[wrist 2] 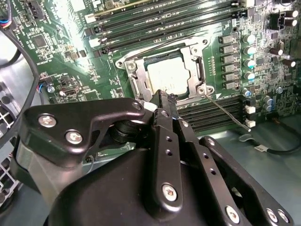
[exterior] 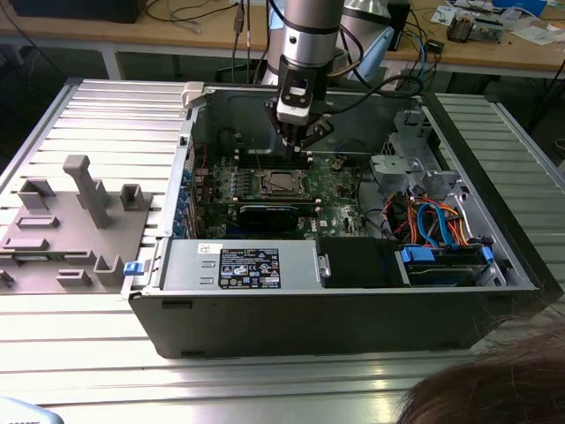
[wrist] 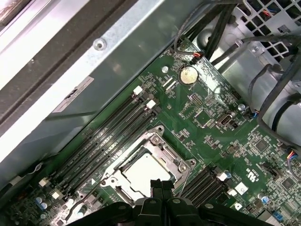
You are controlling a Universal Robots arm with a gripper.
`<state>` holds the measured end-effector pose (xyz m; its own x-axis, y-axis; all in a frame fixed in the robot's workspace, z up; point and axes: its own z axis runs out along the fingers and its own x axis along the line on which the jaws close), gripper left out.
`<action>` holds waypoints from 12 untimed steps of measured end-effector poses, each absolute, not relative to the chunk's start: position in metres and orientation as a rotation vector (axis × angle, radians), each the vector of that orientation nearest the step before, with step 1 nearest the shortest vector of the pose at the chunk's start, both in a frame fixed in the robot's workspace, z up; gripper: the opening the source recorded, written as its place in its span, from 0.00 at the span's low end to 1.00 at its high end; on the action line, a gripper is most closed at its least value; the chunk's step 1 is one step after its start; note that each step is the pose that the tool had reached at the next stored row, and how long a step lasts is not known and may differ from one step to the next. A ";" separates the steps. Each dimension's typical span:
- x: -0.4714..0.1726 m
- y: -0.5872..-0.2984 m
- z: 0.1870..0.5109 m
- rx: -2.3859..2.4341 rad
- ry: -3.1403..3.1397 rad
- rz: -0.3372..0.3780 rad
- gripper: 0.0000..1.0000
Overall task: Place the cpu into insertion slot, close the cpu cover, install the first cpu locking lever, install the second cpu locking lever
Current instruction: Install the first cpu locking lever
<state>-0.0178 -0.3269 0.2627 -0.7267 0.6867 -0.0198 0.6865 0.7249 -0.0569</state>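
Though dull, flat square silver cpu (wrist 2: 168,77)

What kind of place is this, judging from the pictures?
Probably a robotics lab: an open computer case lies on a slatted metal table, with a cluttered wooden workbench behind.

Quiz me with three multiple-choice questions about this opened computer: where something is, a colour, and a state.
1. Where is the cpu? A in the insertion slot; B lying loose elsewhere; C lifted in the air.
2. The circuit board is which colour? A blue; B green; C red.
3. The cpu cover is? A standing upright; B taken off; C lying flat around the cpu.
Answers: A, its silver top sits inside the insertion slot. B, green shows between the parts. C, its frame lies flat around the cpu.
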 end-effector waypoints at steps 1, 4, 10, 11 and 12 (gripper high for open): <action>-0.018 -0.327 0.263 -1.150 -2.920 0.095 0.11; -0.018 -0.327 0.263 -1.118 -2.933 0.095 0.11; -0.018 -0.327 0.263 -1.057 -2.956 0.095 0.11; -0.018 -0.327 0.263 -1.047 -2.960 0.095 0.11; -0.018 -0.327 0.263 -1.038 -2.964 0.095 0.11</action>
